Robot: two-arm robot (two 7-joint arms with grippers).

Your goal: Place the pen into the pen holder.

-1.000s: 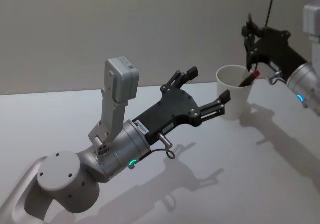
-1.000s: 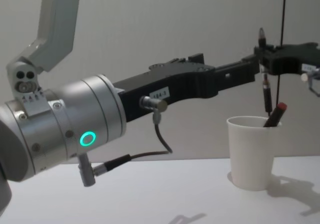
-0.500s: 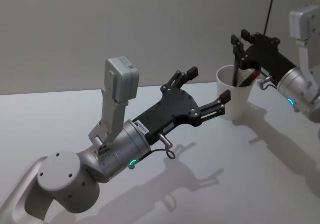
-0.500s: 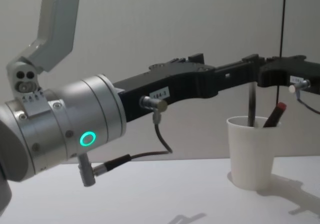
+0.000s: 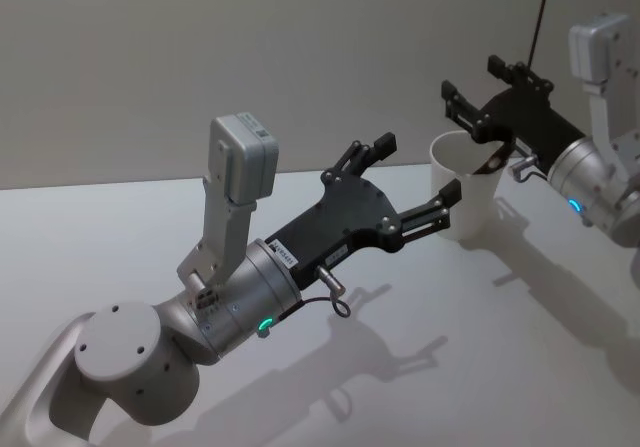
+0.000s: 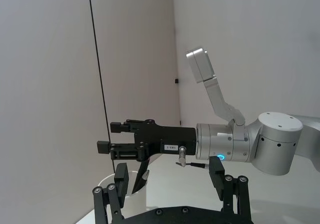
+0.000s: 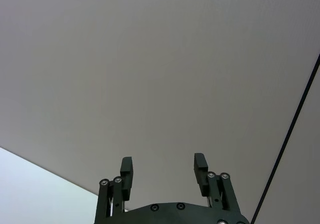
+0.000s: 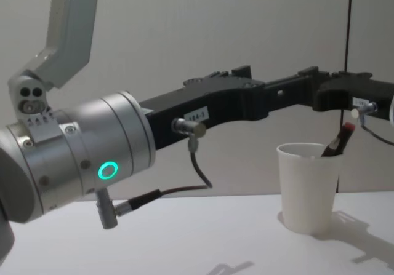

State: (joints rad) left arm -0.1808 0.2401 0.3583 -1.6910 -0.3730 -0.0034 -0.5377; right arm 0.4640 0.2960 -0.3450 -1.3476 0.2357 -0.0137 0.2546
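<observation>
Fingers spread on right gripper [image 5: 462, 107], hovering just above white tapered pen holder [image 5: 462, 199] on table [image 5: 400, 367]. Dark pen [image 8: 340, 141], apparently red-capped, leaning inside. Left gripper [image 5: 415, 182] parted, nearby.

Label on my black left gripper [image 8: 289, 93]: small white sticker, print too small to read.
Other text: none legible.

Dim, even indoor light, grey cast. Soft-edged shadows of the arms and cup [image 5: 462, 195] fall on the table [image 5: 120, 227], toward the near right. No glare. Head view slightly soft; chest view blurs the big near left arm [image 8: 74, 164]. Wrist views sharper.
</observation>
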